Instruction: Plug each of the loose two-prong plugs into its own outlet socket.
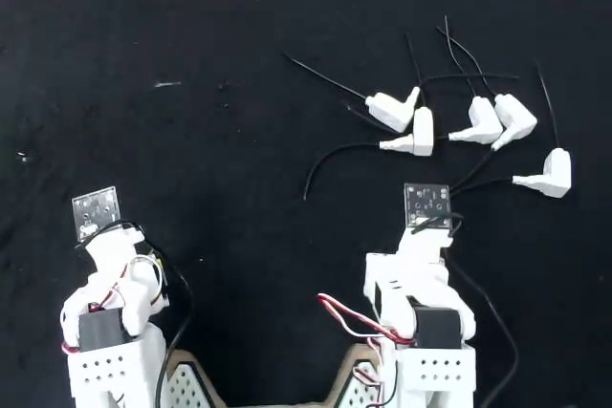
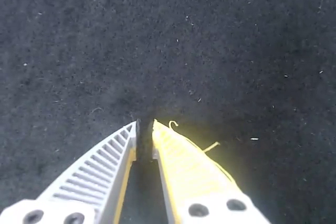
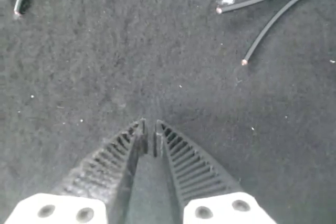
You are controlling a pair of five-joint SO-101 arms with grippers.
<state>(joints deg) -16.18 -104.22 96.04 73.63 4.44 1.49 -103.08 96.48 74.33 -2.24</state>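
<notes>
Several white two-prong plugs with thin black cords lie loose on the black cloth at the back right in the high view, among them one at the group's left [image 1: 390, 107], one in its middle [image 1: 481, 123] and one at the far right [image 1: 550, 175]. Both arms are folded back at the table's front edge, well short of the plugs. My left gripper [image 2: 145, 125] hangs over bare cloth, shut with nothing between its fingers. My right gripper [image 3: 149, 127] is shut too and holds nothing. Loose cord ends [image 3: 244, 62] lie on the cloth beyond it.
The left arm [image 1: 110, 274] and the right arm [image 1: 421, 279] stand on white bases at the front edge. The black cloth [image 1: 191, 121] covers the whole table. One long cord [image 1: 330, 155] curves toward the table's middle.
</notes>
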